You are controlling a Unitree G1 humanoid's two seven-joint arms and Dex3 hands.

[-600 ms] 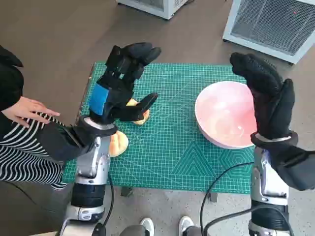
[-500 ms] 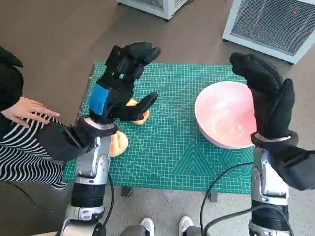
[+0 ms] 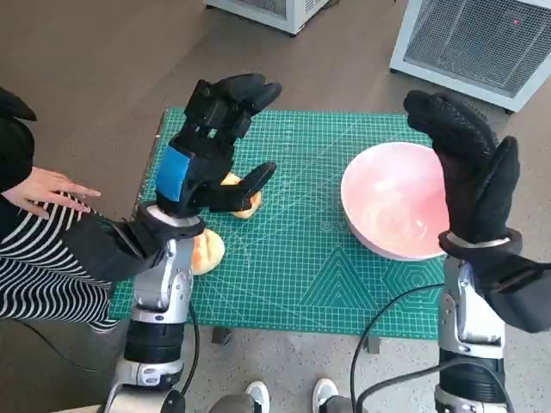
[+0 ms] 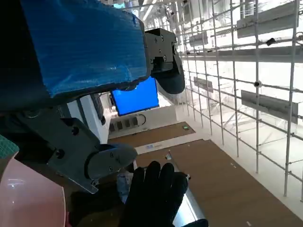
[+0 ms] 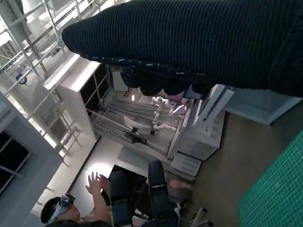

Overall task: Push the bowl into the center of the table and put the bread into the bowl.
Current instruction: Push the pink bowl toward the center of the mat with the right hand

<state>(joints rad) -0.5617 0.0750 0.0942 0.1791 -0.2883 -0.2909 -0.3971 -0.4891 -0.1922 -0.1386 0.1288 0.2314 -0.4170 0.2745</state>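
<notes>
I see the pink bowl [image 3: 394,200] right of frame, bread [image 3: 245,203] left-centre. Both my robot hands, left [image 3: 211,146] and right [image 3: 469,172], hover spread, empty. Bowl looks smooth, rigid; I'd push its outer rim. Bread's soft: grip gently.

A glossy, smooth pink bowl [image 3: 396,200] catches the light on a matt green cutting mat [image 3: 301,267] printed with fine gridlines. The right hand [image 3: 469,176] wears a coarse black knit glove — the left hand [image 3: 211,146] shows hard black plastic under smooth blue tape. The bread [image 3: 245,200] looks matt, golden-crusted.
</notes>
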